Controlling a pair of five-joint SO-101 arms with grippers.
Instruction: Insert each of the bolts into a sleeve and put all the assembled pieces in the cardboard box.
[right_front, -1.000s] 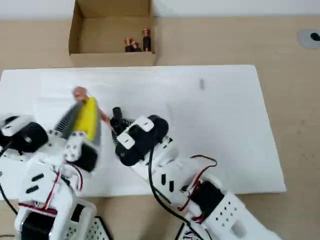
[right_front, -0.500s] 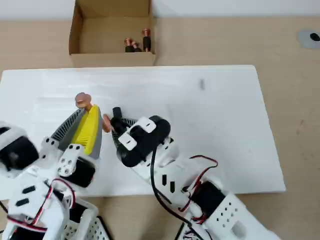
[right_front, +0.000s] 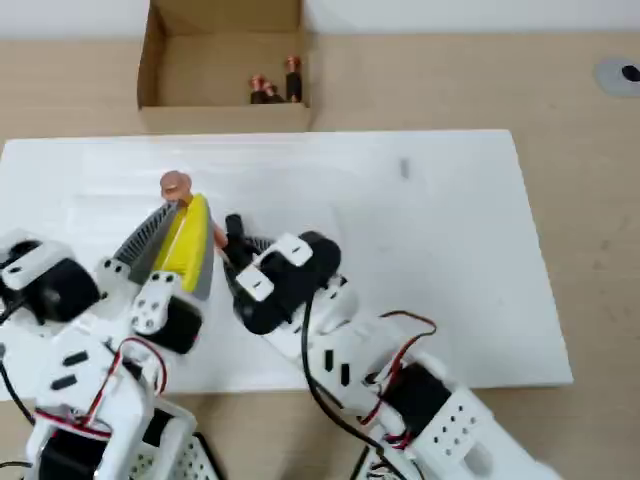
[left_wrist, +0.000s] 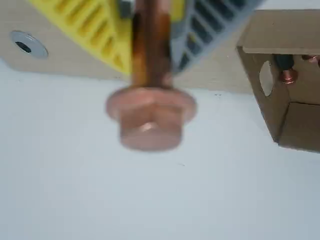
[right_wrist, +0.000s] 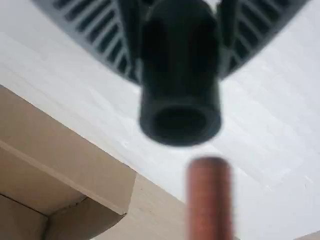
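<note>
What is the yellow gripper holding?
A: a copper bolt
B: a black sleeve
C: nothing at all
A: the left gripper, the yellow one, is shut on a copper bolt, whose head sticks out past the tips.

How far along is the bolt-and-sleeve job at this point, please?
Done: a few assembled pieces lie in the cardboard box. In hand: the left gripper holds a copper bolt, the right gripper a black sleeve, the bolt's tip just short of the sleeve's opening. Remaining: insert it and box the piece.
</note>
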